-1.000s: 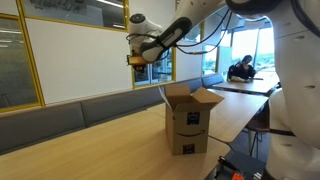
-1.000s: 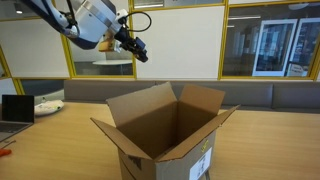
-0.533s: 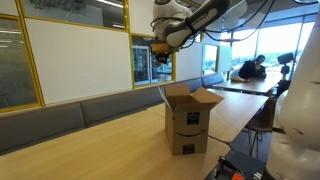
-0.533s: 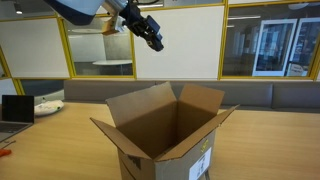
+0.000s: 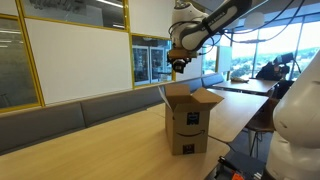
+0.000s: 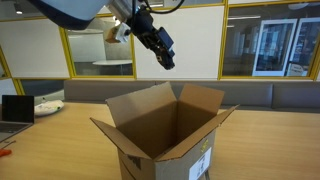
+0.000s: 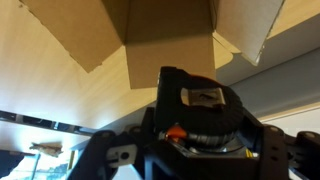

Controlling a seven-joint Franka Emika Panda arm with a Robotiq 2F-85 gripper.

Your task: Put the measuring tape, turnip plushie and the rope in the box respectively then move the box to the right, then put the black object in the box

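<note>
The brown cardboard box (image 5: 186, 128) (image 6: 165, 140) stands on the wooden table with its four flaps open, a black smile logo on one side. My gripper (image 5: 179, 62) (image 6: 164, 55) hangs high in the air above the box's opening. In the wrist view the gripper (image 7: 200, 128) is shut on the measuring tape (image 7: 198, 105), a round black body with a small orange part. The box's open flaps (image 7: 170, 25) lie beyond it. The turnip plushie, the rope and the black object are out of view.
An open laptop (image 6: 14, 108) and a white item (image 6: 47, 105) sit at the far end of the table. A padded bench (image 5: 90, 108) runs along the glass wall. Another table with a seated person (image 5: 268, 72) stands beyond the box.
The arm has carried the measuring tape sideways through the air, from well off to one side to a spot above the open box. The box has not moved.
</note>
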